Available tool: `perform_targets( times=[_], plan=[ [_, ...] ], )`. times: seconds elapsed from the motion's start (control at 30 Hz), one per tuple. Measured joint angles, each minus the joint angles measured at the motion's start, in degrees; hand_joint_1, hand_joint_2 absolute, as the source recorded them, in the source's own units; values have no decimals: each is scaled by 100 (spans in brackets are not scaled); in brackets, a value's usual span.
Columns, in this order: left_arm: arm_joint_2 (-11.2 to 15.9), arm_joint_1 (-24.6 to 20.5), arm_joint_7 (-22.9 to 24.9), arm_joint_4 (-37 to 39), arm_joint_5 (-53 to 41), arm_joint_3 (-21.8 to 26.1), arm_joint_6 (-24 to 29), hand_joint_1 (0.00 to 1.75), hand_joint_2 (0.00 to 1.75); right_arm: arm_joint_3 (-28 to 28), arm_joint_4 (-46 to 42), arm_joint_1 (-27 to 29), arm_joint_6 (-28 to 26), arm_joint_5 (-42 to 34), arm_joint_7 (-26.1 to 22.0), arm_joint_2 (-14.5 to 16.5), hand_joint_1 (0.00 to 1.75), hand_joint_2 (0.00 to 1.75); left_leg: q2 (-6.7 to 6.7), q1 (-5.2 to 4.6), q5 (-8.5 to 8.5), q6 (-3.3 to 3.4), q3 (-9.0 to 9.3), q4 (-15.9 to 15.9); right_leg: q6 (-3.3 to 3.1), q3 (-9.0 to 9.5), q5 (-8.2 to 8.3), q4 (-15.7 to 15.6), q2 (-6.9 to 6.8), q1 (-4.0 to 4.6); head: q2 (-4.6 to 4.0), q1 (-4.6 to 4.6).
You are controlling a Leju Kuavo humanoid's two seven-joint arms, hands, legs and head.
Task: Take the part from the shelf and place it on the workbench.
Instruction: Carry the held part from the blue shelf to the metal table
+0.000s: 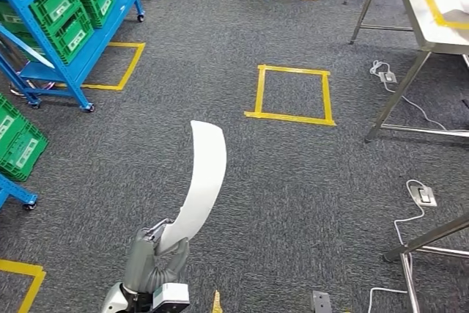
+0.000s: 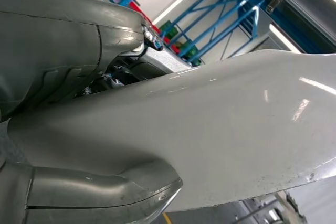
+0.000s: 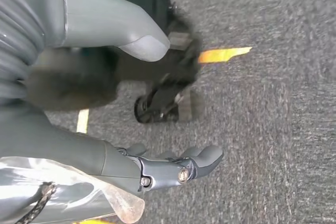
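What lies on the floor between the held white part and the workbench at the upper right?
In the head view, grey carpet with a yellow tape square lies between the white part, gripped by the left robot hand, and the workbench.

Grey carpet floor (image 1: 276,203) everywhere, with yellow tape squares (image 1: 292,94) marked on it. Blue wheeled shelf (image 1: 83,56) on the left, loaded with green crates (image 1: 64,12). Steel bench (image 1: 429,12) on the right, yellow tape across its top. White cables and floor sockets (image 1: 423,196) lie near its legs.
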Motion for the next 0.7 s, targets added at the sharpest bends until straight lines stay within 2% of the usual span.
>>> perform_targets(
  times=[0.03, 0.07, 0.13, 0.2, 0.23, 0.27, 0.3, 0.33, 0.37, 0.4, 0.43, 0.5, 0.53, 0.57, 0.63, 0.67, 0.7],
  plan=[
    [3, -3, 7, 0, 7, -7, 3, 175, 175, -2, 0, -6, -1, 4, -7, 4, 0, 175, 39, -13, -18, -39, 8, 20, -31, 126, 45, -214, -52, 5, 0, -7],
    [7, -7, 12, 0, 14, -16, 6, 175, 175, -4, 0, -10, -1, 9, -12, 8, 0, 175, 72, -26, -27, -73, 15, 32, -75, 169, 38, -289, -60, 19, 0, -12],
    [15, -18, 27, 0, 32, -43, 15, 175, 175, -6, -1, -3, -1, 16, -13, 10, 0, 175, 125, -14, -37, -121, 34, 30, -181, 160, 50, -278, 53, 32, 0, -27],
    [21, -32, 44, 0, 41, -78, 28, 175, 175, -9, -1, 4, -2, 21, -7, 10, 0, 175, -35, 17, -189, -167, -18, 186, -260, 153, 68, -283, 150, 30, 1, -31],
    [27, -34, 49, 0, 44, -94, 34, 175, 175, -11, -1, 1, -3, 24, -4, 10, 0, 175, -170, 27, -352, -184, -119, 427, -295, 152, 79, -288, 205, 27, 1, -35],
    [34, -32, 55, 0, 45, -107, 39, 175, 175, -14, 0, -2, -4, 26, -3, 10, 0, 175, -306, 30, -556, -188, -280, 797, -320, 147, 87, -289, 264, 34, 1, -38],
    [43, -26, 59, 0, 47, -116, 41, 175, 175, -16, 0, -4, -5, 27, -3, 10, 0, 175, -374, 26, -745, -179, -479, 1224, -339, 143, 91, -289, 331, 47, 0, -40],
    [52, -21, 67, 0, 49, -120, 42, 175, 175, -21, 0, -3, -5, 28, -3, 10, 0, 175, -401, 16, -859, -160, -656, 1581, -353, 140, 95, -288, 404, 66, -1, -39],
    [59, -19, 72, 0, 52, -121, 42, 175, 175, -26, 0, 1, -5, 28, -3, 10, 0, 175, -412, 1, -861, -125, -763, 1769, -364, 140, 99, -288, 482, 89, -1, -39],
    [65, -20, 75, 0, 54, -123, 42, 175, 175, -31, 0, 5, -5, 29, -3, 10, 0, 175, -427, -21, -743, -72, -772, 1727, -374, 141, 104, -289, 562, 113, -1, -38],
    [69, -22, 78, 0, 55, -125, 42, 175, 175, -34, 0, 7, -4, 30, -2, 10, 0, 175, -468, -54, -534, -1, -679, 1465, -384, 142, 111, -289, 641, 135, -1, -37],
    [76, -23, 79, -1, 57, -127, 43, 175, 175, -38, 0, 9, -4, 34, -3, 26, 0, 175, -709, -142, -112, 182, -358, 680, -403, 134, 127, -287, 783, 156, 0, -33],
    [81, -24, 80, -1, 57, -128, 46, 175, 175, -39, 0, 8, -3, 39, -5, 39, 0, 175, -826, -175, -2, 252, -228, 376, -402, 122, 135, -284, 847, 159, -1, -36],
    [85, -26, 83, -2, 59, -128, 49, 175, 175, -40, 0, 8, -3, 45, -7, 52, 0, 175, -908, -196, 36, 299, -150, 201, -390, 106, 144, -284, 905, 153, -1, -37],
    [89, -33, 90, -7, 70, -131, 55, 175, 175, -42, 0, 12, 0, 59, -8, 61, 0, 175, -865, -190, 38, 314, -104, 85, -339, 64, 171, -304, 1017, 153, -1, -46],
    [88, -39, 93, -10, 76, -134, 58, 175, 175, -43, 0, 17, 0, 65, -9, 60, 0, 175, -798, -171, 64, 299, -82, 26, -315, 35, 162, -295, 970, 163, 0, -44],
    [86, -42, 93, -14, 80, -139, 64, 175, 175, -44, 0, 17, -1, 70, -10, 57, 0, 175, -726, -149, 93, 287, -58, -38, -291, -22, 99, -219, 847, 176, 0, -29]
  ],
)
